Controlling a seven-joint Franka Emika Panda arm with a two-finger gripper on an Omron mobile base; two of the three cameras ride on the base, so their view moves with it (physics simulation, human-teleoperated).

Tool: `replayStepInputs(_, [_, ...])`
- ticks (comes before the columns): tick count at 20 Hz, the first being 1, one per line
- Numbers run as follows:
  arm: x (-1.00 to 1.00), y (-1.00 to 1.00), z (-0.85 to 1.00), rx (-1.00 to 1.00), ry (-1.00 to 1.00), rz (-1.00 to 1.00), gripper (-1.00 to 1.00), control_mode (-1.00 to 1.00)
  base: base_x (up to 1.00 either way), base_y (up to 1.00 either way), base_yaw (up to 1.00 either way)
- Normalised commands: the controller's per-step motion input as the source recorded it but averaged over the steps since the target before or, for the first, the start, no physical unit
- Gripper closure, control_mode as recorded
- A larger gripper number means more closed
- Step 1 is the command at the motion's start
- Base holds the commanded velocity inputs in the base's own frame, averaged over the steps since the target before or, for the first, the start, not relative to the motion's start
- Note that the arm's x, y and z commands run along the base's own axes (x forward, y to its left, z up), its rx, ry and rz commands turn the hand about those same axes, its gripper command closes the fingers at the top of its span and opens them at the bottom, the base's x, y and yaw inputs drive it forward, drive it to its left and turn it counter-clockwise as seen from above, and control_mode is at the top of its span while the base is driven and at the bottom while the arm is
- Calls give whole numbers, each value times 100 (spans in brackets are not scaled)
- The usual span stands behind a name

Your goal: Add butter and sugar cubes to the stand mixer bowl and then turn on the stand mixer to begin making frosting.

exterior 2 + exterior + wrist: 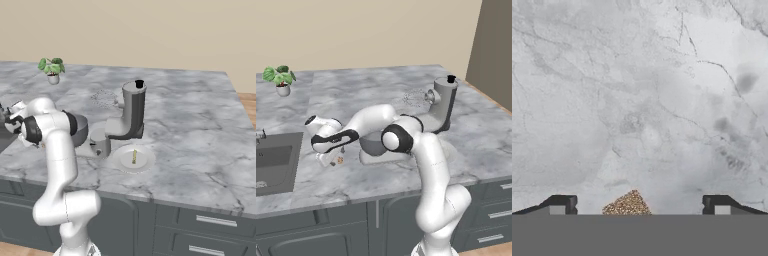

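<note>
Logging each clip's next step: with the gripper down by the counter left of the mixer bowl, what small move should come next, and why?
Probably ease straight down and close on the sugar cube. The gripper is open, and in the hand view the tan cube sits on the marble counter between its fingertips. The left base view shows the hand low, beside the stand mixer bowl; the butter lies on its plate.

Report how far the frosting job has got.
Nothing looks done yet: the pale yellow-green butter stick still lies on the round white plate. In hand: the open gripper hangs over a tan-orange sugar cube on the marble counter. Left: cubes and butter into the grey metal bowl, then starting the grey stand mixer.
</note>
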Motion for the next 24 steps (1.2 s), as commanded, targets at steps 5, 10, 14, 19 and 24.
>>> replayStepInputs(5, [1, 0, -24, -3, 5, 0, -100, -100, 0, 0, 0])
replayStepInputs(10, [0, 0, -22, -3, 6, 0, -100, -100, 0, 0, 0])
replayStepInputs(14, [-4, 0, -3, -3, 7, 0, -100, -100, 0, 0, 0])
replayStepInputs(19, [-2, -3, 0, -1, 9, 0, -100, -100, 0, 0, 0])
replayStepInputs(24, [0, -1, 0, 0, 10, 0, -100, -100, 0, 0, 0])
